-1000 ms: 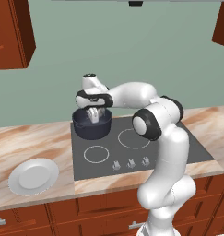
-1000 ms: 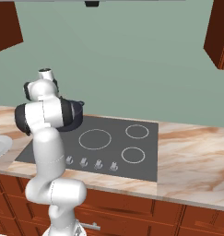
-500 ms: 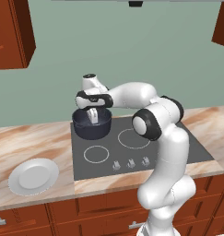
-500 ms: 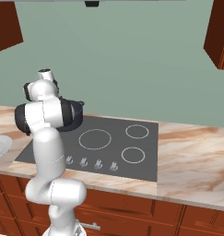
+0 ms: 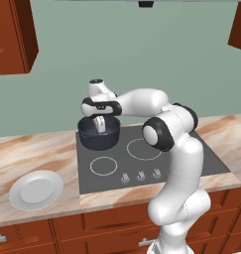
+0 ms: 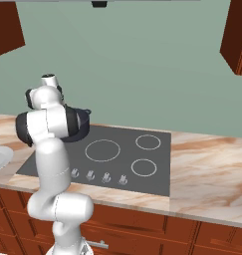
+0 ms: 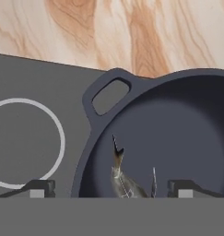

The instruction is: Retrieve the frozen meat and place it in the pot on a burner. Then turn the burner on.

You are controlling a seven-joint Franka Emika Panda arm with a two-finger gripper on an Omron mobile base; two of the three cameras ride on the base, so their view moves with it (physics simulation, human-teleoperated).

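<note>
We see the white arm's two-finger hand (image 5: 99,124) poised directly over the dark blue-grey round metal pot (image 5: 98,134), which sits on the rear left burner of the flat black cooktop (image 5: 142,156). In the hand view its two dark fingertips (image 7: 36,188) stand wide apart, one over the cooktop and the other over the pot's interior, so the hand is released and grips nothing. The small pale grey-tan, fish-shaped piece of frozen meat (image 7: 125,179) lies inside the pot on its dark floor, between the fingertips and touching neither (its forked tail points up in that view, toward the pot's loop handle (image 7: 109,94)). A white ring marking a neighbouring burner (image 7: 26,143) shows beside the pot. On the marbled brown tabletop (image 5: 37,149) to the left of the cooktop rests a round white plate (image 5: 36,189), well apart from the pot. A row of small knobs (image 5: 141,175) lines the cooktop's front edge.
</note>
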